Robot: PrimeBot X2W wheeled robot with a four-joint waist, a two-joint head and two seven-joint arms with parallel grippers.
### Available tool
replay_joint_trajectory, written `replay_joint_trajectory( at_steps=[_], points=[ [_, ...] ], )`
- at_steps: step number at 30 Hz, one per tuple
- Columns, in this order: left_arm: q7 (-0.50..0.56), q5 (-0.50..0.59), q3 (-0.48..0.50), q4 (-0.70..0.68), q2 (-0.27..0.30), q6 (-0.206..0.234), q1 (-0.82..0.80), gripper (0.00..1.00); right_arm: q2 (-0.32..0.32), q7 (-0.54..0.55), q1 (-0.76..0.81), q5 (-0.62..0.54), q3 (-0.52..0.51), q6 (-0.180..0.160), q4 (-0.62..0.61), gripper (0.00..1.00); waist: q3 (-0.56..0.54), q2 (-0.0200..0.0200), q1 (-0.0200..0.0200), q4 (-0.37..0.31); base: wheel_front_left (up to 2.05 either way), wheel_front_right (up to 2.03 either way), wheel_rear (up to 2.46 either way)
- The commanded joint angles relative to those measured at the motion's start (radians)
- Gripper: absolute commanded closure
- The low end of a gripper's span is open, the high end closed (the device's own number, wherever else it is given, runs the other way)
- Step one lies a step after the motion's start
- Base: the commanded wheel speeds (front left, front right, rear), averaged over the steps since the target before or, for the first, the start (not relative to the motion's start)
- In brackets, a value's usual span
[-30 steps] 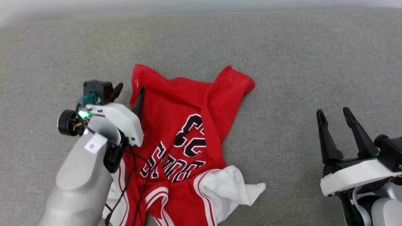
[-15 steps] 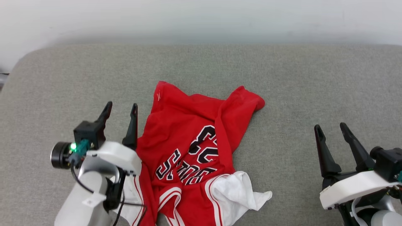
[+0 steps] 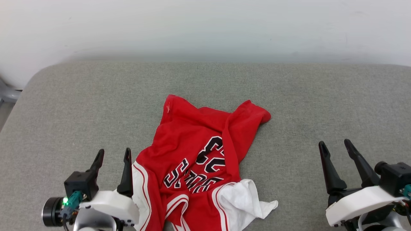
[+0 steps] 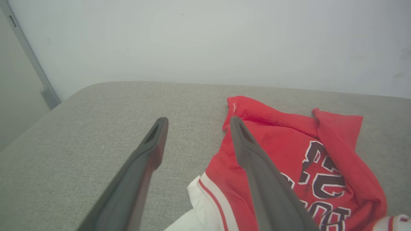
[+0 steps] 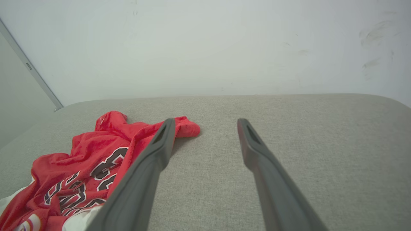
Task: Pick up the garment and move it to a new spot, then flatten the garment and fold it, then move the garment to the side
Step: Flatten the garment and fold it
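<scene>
The garment (image 3: 192, 144) lies crumpled at the near middle of the grey cushion (image 3: 64, 106). The left gripper (image 3: 114, 150) hangs wide and empty beside its left edge. The right gripper (image 3: 334, 142), also wide, is well apart. Flattening looks due: pinch the folded-over far right flap and spread it.

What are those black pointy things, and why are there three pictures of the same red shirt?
Those are a robot's two grippers, each with two long dark fingers. One picture comes from a camera on the robot's head, looking down: the left gripper is at the lower left, the right gripper at the lower right. The other two pictures come from cameras on its wrists, peeking along each gripper's fingers. On the grey cushioned surface lies a crumpled red jersey with white sleeves and black-and-white lettering. Both grippers are open and hold nothing. The left one sits right beside the jersey, the right one farther away.
</scene>
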Motion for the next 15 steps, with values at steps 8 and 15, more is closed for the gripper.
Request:
replay_joint_trajectory(
  at_steps=[8,15],
  points=[
    [0.034,0.002,0.001,-0.115,0.011,0.043,0.082,0.00,-0.006,0.129,0.043,-0.002,0.051,0.000,0.039,0.00,-0.008,0.0000,0.0001,0.005,0.00,0.00,0.00],
    [0.008,0.012,-0.016,-0.178,0.005,0.037,0.062,0.00,-0.107,0.385,0.044,0.028,0.206,0.000,0.072,0.00,0.007,0.0000,0.0001,0.028,0.00,0.00,0.00]
  ],
)
